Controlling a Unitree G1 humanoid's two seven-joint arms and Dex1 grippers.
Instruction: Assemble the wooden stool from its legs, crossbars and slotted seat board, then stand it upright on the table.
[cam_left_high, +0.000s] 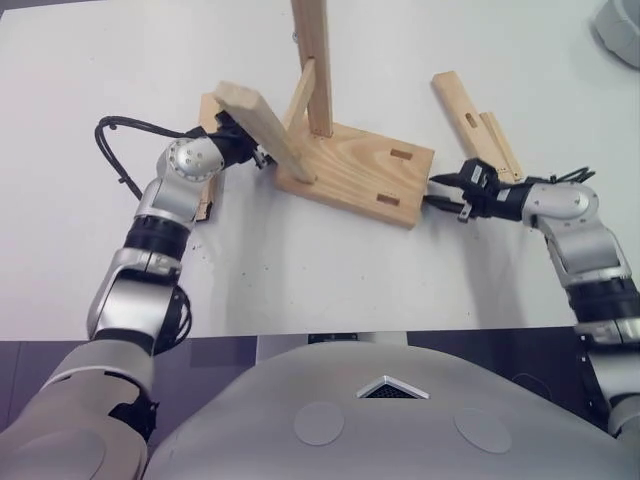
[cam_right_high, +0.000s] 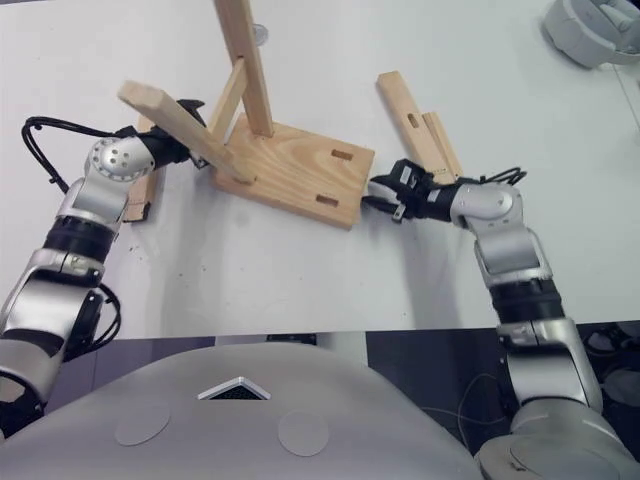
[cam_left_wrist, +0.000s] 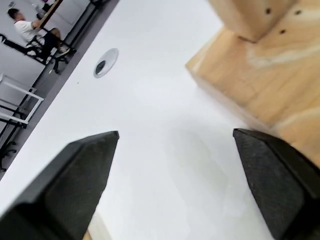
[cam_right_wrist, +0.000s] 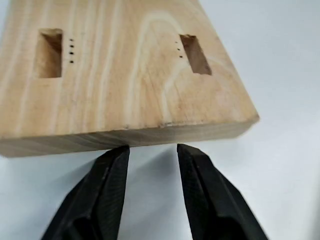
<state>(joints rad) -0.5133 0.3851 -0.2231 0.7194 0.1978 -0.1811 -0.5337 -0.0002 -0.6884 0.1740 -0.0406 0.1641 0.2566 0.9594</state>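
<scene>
Left of the seat board (cam_left_high: 355, 170), a loose wooden piece (cam_left_high: 207, 205) lies flat on the white desk (cam_left_high: 300, 270), partly hidden under my left arm. My left gripper (cam_left_wrist: 175, 132) is at the left edge of the board, beside the tilted leg (cam_left_high: 262, 120). Its black fingers are wide apart, with bare desk between them.

The board is a pale rectangular slab with clear grain, and it lies flat. From its left part rise two square-cut legs, the tilted one and an upright leg (cam_left_high: 312, 50), with a slanted crossbar (cam_left_high: 300, 100) between them. Its right part has two open rectangular slots (cam_left_high: 400, 154).

My right gripper (cam_right_wrist: 153, 147) is at the right edge of the board. Its fingers are a little apart and hold nothing, and the tips are just at the wood. Right of the board, two loose pieces (cam_left_high: 458, 98) lie side by side. A wide strip of desk lies between the board and the near edge of the desk.
</scene>
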